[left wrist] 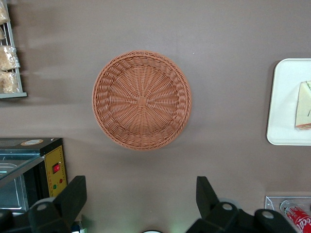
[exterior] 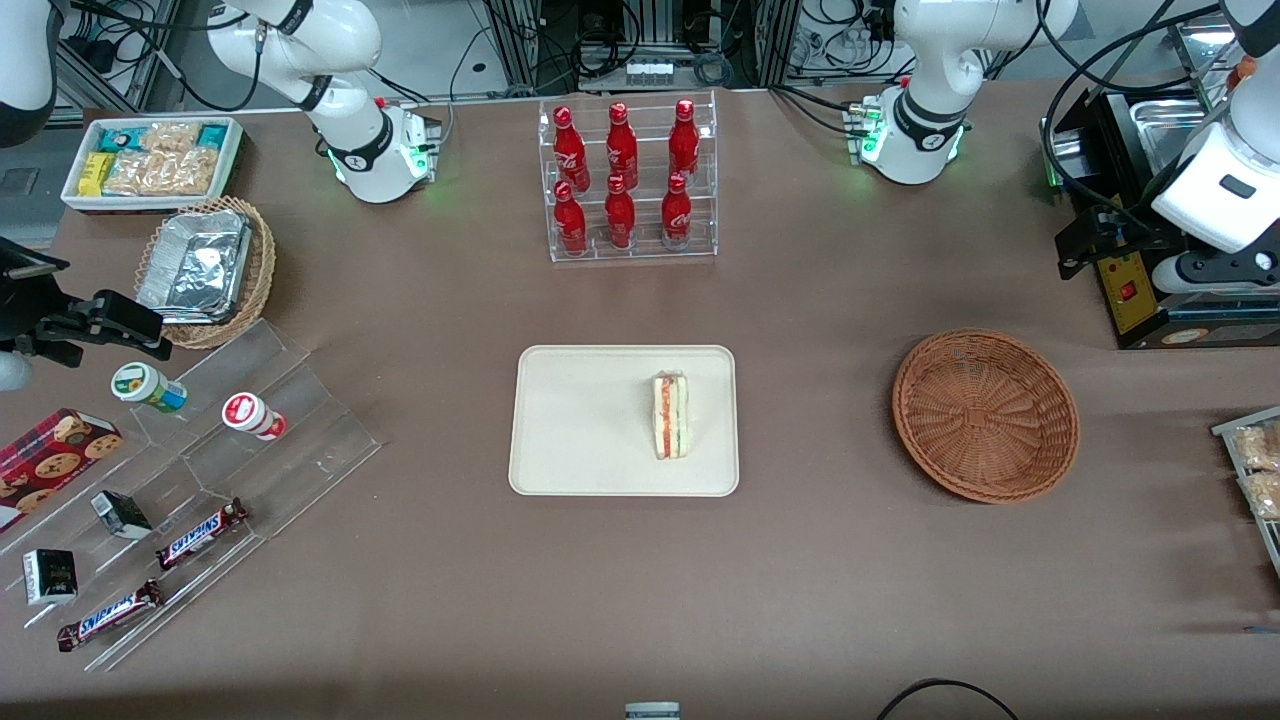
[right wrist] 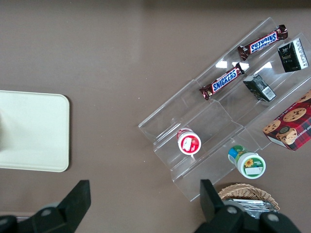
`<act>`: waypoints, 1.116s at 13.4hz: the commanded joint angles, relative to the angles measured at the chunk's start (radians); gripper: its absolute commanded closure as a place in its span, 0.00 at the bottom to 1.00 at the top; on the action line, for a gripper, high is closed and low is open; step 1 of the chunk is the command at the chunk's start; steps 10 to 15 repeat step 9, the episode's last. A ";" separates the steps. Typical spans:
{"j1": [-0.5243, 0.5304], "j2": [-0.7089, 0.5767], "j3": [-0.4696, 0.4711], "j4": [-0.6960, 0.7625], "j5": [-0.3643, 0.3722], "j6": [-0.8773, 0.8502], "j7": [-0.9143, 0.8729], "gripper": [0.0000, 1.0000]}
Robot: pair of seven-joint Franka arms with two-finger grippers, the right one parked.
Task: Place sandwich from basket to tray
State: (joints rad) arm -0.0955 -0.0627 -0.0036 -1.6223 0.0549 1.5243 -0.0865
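Sandwich (exterior: 671,415) stands on your cream tray (exterior: 580,430) in the front view, well apart from the wicker basket (exterior: 985,415). In the wrist view your gripper (left wrist: 141,204) hangs wide open, holding nothing, the sandwich (left wrist: 303,111) far off its fingers (left wrist: 73,196)

Clear acrylic rack (exterior: 632,180) holding six red bottles. White bin of snack packets (exterior: 152,160) beside tan wicker basket with foil container (exterior: 205,268). Clear stepped acrylic stand (exterior: 200,470) carrying two lidded cups, Snickers bars (exterior: 200,533) and small dark cartons; red cookie box (exterior: 50,460) beside it.
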 commanded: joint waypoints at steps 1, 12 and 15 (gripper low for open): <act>-0.001 -0.003 -0.006 0.012 0.013 -0.024 0.010 0.00; 0.008 -0.003 0.001 0.007 -0.041 -0.052 0.007 0.00; 0.008 -0.003 0.001 0.007 -0.041 -0.052 0.007 0.00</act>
